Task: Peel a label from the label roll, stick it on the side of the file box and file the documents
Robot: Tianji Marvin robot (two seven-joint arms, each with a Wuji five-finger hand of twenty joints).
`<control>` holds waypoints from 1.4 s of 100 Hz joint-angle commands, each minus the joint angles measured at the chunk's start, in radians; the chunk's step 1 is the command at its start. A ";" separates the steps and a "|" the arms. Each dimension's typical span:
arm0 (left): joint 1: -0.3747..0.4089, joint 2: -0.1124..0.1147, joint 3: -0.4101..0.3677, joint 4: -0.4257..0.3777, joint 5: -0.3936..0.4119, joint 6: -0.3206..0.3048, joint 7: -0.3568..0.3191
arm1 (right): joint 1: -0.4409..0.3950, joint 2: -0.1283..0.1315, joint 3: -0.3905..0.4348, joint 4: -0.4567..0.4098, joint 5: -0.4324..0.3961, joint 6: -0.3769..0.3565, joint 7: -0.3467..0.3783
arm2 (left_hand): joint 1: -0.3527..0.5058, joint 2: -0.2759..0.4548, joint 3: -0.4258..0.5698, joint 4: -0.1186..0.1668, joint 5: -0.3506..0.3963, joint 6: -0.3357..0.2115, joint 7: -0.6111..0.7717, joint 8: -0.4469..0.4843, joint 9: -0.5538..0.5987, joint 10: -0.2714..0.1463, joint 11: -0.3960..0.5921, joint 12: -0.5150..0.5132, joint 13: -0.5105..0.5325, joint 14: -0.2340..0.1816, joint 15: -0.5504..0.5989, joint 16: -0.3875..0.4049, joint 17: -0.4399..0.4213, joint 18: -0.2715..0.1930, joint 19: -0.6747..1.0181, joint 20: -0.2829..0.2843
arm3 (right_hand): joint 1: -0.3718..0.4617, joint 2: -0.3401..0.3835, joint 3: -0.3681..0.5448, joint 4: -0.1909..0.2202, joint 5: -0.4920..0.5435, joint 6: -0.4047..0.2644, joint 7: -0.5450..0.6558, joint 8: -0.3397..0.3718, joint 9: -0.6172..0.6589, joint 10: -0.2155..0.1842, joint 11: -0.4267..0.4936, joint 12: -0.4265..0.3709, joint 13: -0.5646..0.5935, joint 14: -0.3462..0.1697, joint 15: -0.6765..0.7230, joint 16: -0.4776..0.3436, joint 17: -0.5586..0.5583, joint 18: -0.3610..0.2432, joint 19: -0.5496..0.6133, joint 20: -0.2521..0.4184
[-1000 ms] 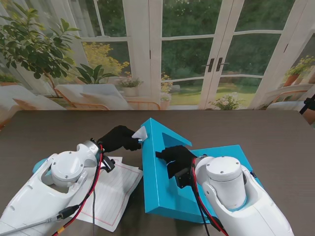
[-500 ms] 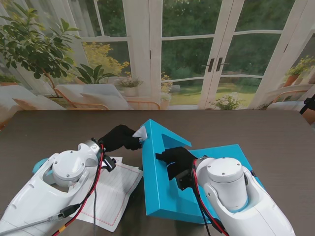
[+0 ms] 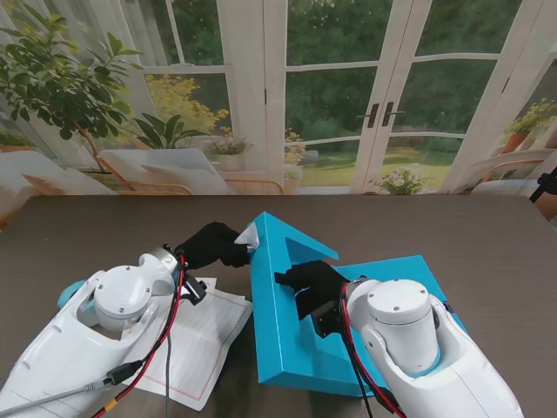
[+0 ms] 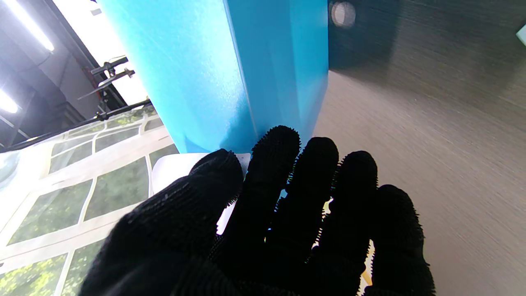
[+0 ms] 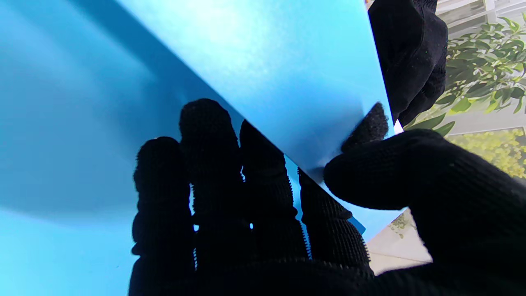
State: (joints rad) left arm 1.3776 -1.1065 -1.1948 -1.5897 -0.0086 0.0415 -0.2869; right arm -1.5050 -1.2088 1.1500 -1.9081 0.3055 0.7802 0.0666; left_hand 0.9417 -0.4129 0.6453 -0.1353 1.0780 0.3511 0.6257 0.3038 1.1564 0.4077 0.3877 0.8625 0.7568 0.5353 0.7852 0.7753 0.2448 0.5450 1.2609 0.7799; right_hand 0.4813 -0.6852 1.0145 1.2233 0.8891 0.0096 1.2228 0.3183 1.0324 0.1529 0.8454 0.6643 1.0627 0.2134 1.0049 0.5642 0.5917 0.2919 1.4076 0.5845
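The blue file box (image 3: pixel 280 335) lies open in the middle of the table, with one wall standing up. My right hand (image 3: pixel 312 283) is shut on that wall (image 5: pixel 263 70), thumb (image 5: pixel 382 172) on one face and fingers on the other. At the box's far left corner, my left hand (image 3: pixel 211 245) pinches a white label (image 3: pixel 249 235). In the left wrist view the label (image 4: pixel 172 172) shows between thumb and fingers, right against the blue box side (image 4: pixel 230 74). The documents (image 3: pixel 198 340), white ruled sheets, lie left of the box, partly under my left arm.
A pale blue object (image 3: pixel 68 293) peeks out beside my left forearm, mostly hidden. A small round thing (image 4: pixel 343 13) sits on the dark table beyond the box in the left wrist view. Dark wood tabletop (image 3: pixel 452 226) stretches to the far edge.
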 commanded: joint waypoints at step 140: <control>-0.020 0.008 0.018 0.022 0.062 0.018 -0.055 | -0.005 0.037 0.002 0.006 0.009 -0.069 0.130 | -0.179 0.081 -0.008 0.030 0.002 -0.028 -0.180 0.016 -0.014 0.014 0.016 0.018 0.002 0.090 0.064 0.031 -0.047 -0.065 0.015 0.033 | 0.038 -0.049 0.016 0.036 0.049 -0.072 0.023 0.025 0.033 -0.021 -0.015 0.018 0.048 -0.008 0.014 0.006 -0.091 -0.025 0.022 -0.006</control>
State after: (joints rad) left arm 1.3649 -1.0998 -1.1798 -1.5736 0.0538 0.0583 -0.3159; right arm -1.5046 -1.1727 1.1538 -1.8904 0.3126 0.7208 0.1693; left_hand 0.7676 -0.3584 0.6383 -0.1450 1.0788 0.3447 0.4576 0.3114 1.1469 0.4137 0.3888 0.8632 0.7511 0.5365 0.7947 0.7890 0.2367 0.5450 1.2612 0.7995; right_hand 0.4969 -0.6852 1.0149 1.2235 0.8997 0.0094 1.2228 0.3185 1.0324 0.1529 0.8444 0.6647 1.0627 0.2134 1.0049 0.5642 0.5917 0.2919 1.4076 0.5842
